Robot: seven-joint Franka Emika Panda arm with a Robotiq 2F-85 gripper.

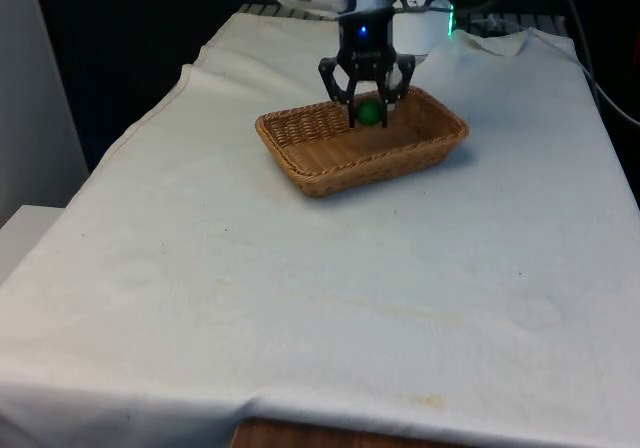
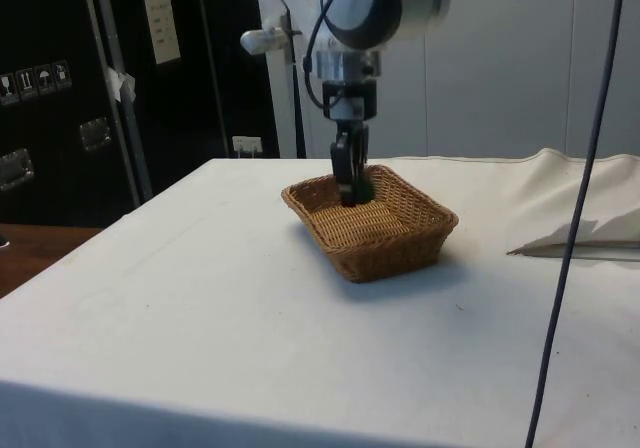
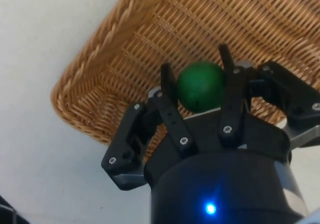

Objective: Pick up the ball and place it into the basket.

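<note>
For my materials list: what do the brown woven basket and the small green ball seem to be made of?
The brown woven basket looks like wicker or rattan: interlaced strands, braided rim, matte. The small green ball, held between the black gripper fingers, looks smooth with a slight sheen, perhaps plastic or rubber; the pictures cannot settle which.

A white cloth [image 1: 320,298] covered the table [image 1: 300,436], whose wooden edge peeked out below the cloth's near hem in the front view, with black curtains [image 1: 130,28] hanging behind. In the side view, dark cabinets [image 2: 60,88] with small labels and a white notice [image 2: 160,26] stood beside a pale wall [image 2: 520,58]. A black cable [image 2: 580,208] hung down across that view's right.
</note>
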